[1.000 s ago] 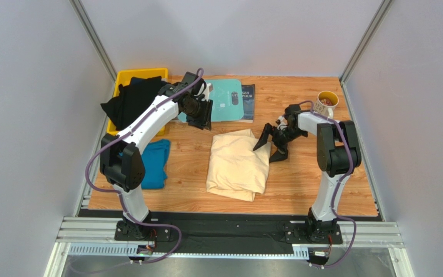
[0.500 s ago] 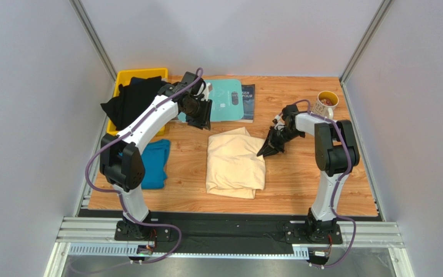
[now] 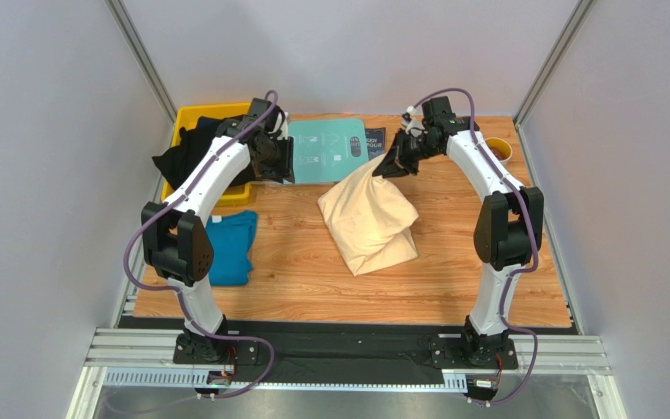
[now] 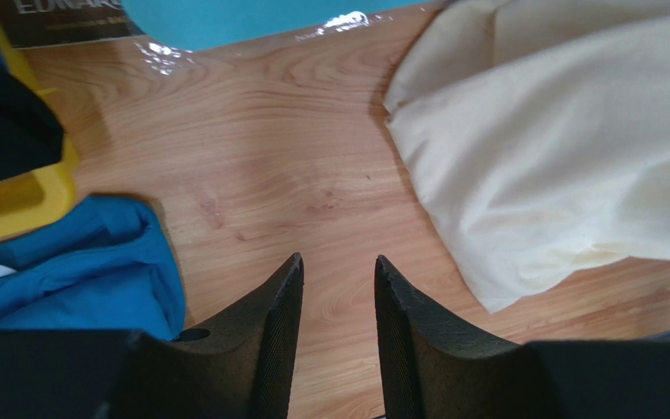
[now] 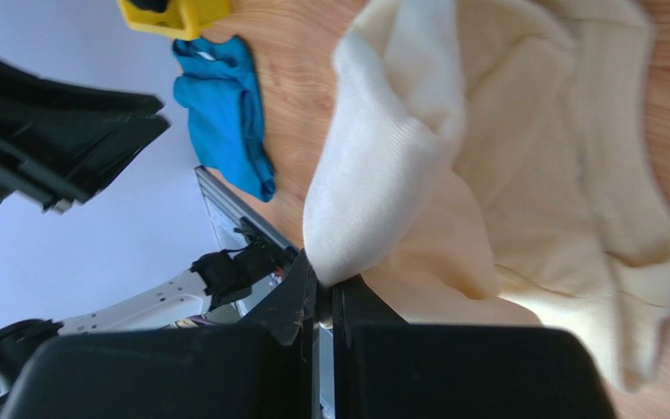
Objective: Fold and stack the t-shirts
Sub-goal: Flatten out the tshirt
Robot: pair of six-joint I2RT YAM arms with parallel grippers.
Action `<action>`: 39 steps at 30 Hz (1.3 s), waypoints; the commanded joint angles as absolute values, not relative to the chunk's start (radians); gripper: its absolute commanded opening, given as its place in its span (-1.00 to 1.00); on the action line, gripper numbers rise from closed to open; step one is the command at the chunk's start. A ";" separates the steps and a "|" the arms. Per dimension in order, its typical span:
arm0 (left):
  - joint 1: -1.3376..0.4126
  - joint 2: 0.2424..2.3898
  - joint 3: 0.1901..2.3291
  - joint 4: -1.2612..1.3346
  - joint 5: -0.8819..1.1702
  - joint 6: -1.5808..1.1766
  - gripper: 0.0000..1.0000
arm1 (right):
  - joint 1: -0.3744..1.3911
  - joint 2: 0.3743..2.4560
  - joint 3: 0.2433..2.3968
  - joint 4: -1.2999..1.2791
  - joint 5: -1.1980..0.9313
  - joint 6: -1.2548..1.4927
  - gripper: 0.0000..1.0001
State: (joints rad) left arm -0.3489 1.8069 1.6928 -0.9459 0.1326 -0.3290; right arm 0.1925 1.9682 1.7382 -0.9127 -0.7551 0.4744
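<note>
Grey walls (image 3: 356, 52) on three sides, wood-grain desk (image 3: 295, 262) inside. Arm bases are bolted to the aluminium rail (image 3: 347, 353) at the near edge.

Nearest cloth: teal-blue cloth t-shirt (image 3: 229, 247), bunched flat at the desk's left edge, just in front of the bin. Nothing is touching it.

Mid-desk: cream-yellow cloth t-shirt (image 3: 373, 218). Its lower part lies on the desk and its far corner is pulled up to a peak (tent shape, hanging from the grip).

Right end effector (image 3: 393, 166) is at that peak. In the right wrist view the jaws are pinched tight on a fold of the cream cloth, with no gap visible.

Left end effector (image 3: 276, 160) sits over the left edge of the board, beside the bin. In the left wrist view the jaws are slightly parted with only bare wood between them, so it holds nothing (cream shirt to one side, blue shirt to the other).

Far left: yellow plastic bin (image 3: 192, 114) with black cloth t-shirts (image 3: 186, 153) heaped in it and spilling over the rim.

Far centre: flat teal board with white print (image 3: 334, 150), with a dark booklet (image 3: 374, 140) at its right edge.

Far right: white mug (image 3: 497, 150), partly hidden behind the right arm.
</note>
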 commanded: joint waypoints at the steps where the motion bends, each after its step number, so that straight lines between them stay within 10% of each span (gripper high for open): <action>1: -0.284 1.766 1.766 -0.949 0.132 -0.350 -0.16 | 0.296 1.966 1.877 -0.948 -0.842 0.583 -1.00; 15: -0.095 1.641 1.712 -0.943 0.127 -0.348 -0.16 | 0.511 2.201 2.226 -0.963 -0.924 0.729 -0.99; 18: -0.086 1.620 1.687 -0.942 0.120 -0.338 -0.17 | 0.531 2.244 2.221 -0.966 -0.879 0.723 -0.33; 21: -0.084 1.600 1.663 -0.940 0.114 -0.330 -0.17 | 0.540 2.269 2.207 -0.963 -0.828 0.721 -0.42; 26: -0.083 1.563 1.609 -0.936 0.110 -0.327 -0.17 | 0.546 2.260 2.197 -0.885 -0.799 0.755 0.21; 39: -0.083 1.568 1.615 -0.933 0.140 -0.351 -0.19 | 0.561 2.244 2.152 -0.721 -0.802 0.813 0.05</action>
State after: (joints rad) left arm -0.0845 1.5940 1.5902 -0.9451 0.1284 -0.3367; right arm 0.5415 2.2890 2.1529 -0.8207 -0.7685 0.7597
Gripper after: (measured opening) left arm 0.411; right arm 0.567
